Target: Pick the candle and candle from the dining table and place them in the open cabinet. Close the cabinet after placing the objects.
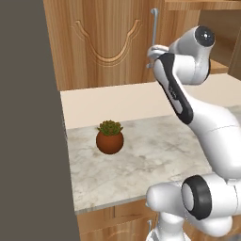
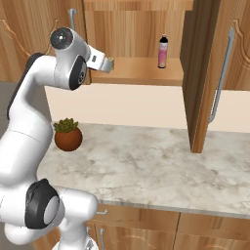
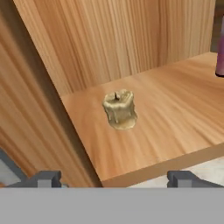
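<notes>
Claw (image 3: pixel 114 178) spread wide and holding nothing, just off the front edge of the cabinet (image 2: pixel 146 29) shelf. The stubby candle (image 3: pixel 119 109) sits near the shelf's left wall, the pink bottle (image 2: pixel 163 51) toward the right. One candle looks placed; the taper and the closing remain.

The arm (image 2: pixel 29 127) reaches up and forward, its fingers (image 3: pixel 46 178) spread wide, holding nothing.

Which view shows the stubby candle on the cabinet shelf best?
The hand view: the stubby candle stands whole on the shelf. The right base view shows a sliver beside the hand; the left base view hides it behind the arm.
</notes>
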Robot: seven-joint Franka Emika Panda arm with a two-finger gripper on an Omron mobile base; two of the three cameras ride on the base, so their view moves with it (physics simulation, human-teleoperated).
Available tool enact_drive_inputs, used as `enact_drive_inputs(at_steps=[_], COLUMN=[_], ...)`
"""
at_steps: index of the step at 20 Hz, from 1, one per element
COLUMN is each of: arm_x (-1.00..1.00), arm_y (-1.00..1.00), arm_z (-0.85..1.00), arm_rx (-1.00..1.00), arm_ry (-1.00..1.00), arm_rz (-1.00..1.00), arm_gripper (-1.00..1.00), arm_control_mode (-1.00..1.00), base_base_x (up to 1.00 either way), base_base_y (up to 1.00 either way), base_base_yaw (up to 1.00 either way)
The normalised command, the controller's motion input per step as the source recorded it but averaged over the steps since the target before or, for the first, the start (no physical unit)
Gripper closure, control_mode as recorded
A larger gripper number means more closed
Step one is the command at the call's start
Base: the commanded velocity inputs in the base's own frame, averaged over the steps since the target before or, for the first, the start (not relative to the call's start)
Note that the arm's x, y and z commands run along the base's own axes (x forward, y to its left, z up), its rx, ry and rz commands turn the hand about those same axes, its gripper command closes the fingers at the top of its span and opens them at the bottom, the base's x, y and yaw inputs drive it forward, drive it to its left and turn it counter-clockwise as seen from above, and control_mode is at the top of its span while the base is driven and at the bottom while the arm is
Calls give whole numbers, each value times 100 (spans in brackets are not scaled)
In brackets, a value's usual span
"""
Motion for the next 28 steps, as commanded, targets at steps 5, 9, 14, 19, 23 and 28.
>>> enact_drive_inputs(at_steps=[5,9,14,19,23,28], arm_x=[-62,-70,-70,-60,-56,-48], arm_y=[-16,-18,-17,-20,-19,-15], arm_z=[-6,-6,-4,-4,-7,-2], arm_rx=[1,0,1,3,2,1], arm_ry=[-1,-8,-10,-6,-8,-7], arm_rz=[-1,-8,-14,-17,-17,-18], arm_gripper=[-100,-100,-100,-100,-100,-100], arm_control_mode=[-100,-100,-100,-100,-100,-100], base_base_x=[0,0,0,0,0,0], base_base_y=[0,0,0,0,0,0], base_base_yaw=[0,0,0,0,0,0])
